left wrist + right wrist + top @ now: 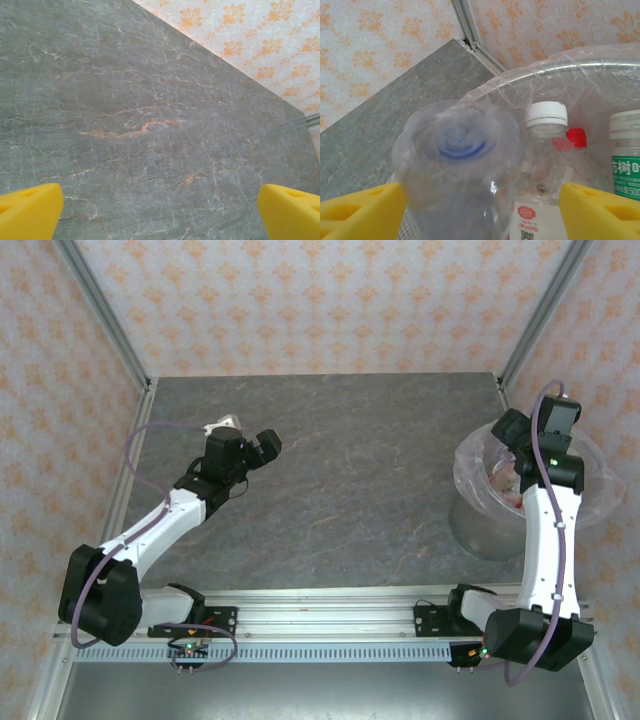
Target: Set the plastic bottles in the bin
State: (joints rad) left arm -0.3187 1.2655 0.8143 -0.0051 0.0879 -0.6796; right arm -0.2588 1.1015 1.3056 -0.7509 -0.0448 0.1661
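While right claw (pixel 480 200) gapes over bin (pixel 580 65), bottle (pixel 460 165) between fingers (pixel 360 212), left claw (pixel 160 200) open.

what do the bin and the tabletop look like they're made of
The bin looks like silvery-grey metal mesh with a shiny metal rim; its liner is thin glossy clear film, crinkled. The tabletop looks grey veined stone, matte, possibly a laminate print.

White arm links (pixel 165 520), black joints (pixel 100 600), purple cables (pixel 150 426); yellow pincer fingers (pixel 27 210), seemingly foam.

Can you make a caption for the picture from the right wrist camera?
The right gripper, jaws apart around a clear bottle, above the bin holding capped bottles.
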